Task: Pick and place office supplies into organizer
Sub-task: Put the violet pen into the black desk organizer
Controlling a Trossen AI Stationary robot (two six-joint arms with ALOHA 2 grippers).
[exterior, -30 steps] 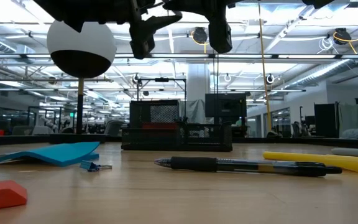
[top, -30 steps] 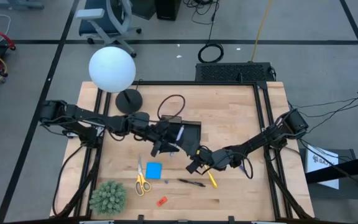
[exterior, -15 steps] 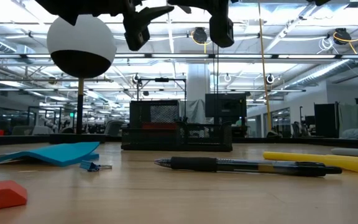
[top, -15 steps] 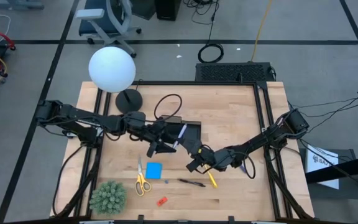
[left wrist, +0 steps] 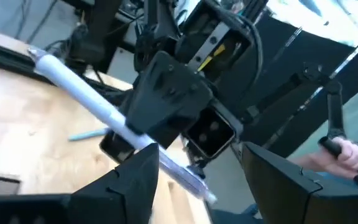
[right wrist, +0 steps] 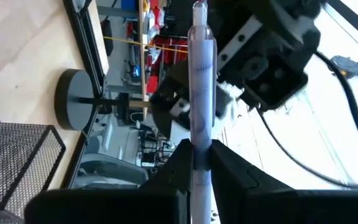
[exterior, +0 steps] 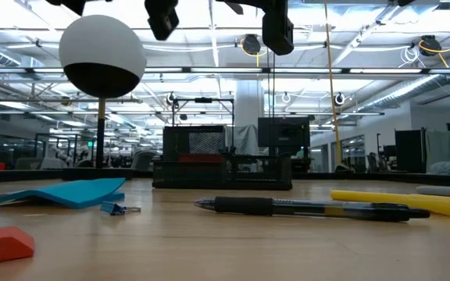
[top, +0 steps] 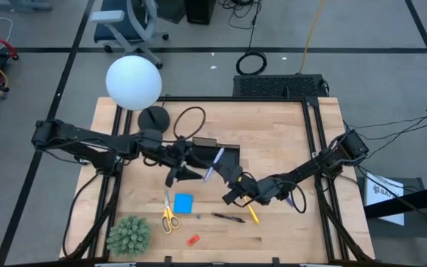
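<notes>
My right gripper [top: 221,176] is shut on a bluish-purple pen [top: 213,162], held in the air just near of the black organizer [top: 227,154]. My left gripper [top: 182,173] stands open to the pen's left, apart from it; its two fingers [left wrist: 135,183] frame the pen [left wrist: 98,106] in the left wrist view. On the table lie yellow-handled scissors [top: 167,215], a blue note pad [top: 183,203], a black pen [top: 228,218], a yellow pen [top: 252,213] and a red piece [top: 193,239]. My right gripper pinches the pen's shaft [right wrist: 199,146] between its two fingers [right wrist: 178,163], near the middle. The fingers come about level from the table's right side and lie across the pen. The pen [right wrist: 201,74] sticks out on both sides of the fingertips, lifted clear of table and organizer.
A lamp with a round black base [top: 154,120] and white globe [top: 133,81] stands far left. A green spiky plant [top: 129,234] sits at the near left corner. A black cable [top: 187,122] loops behind the organizer. A small binder clip [exterior: 120,208] lies by the note pad.
My left gripper has drawn back from the pen toward the table's left edge and risen, staying open. My right gripper has kept its place with the pen held in the air.
</notes>
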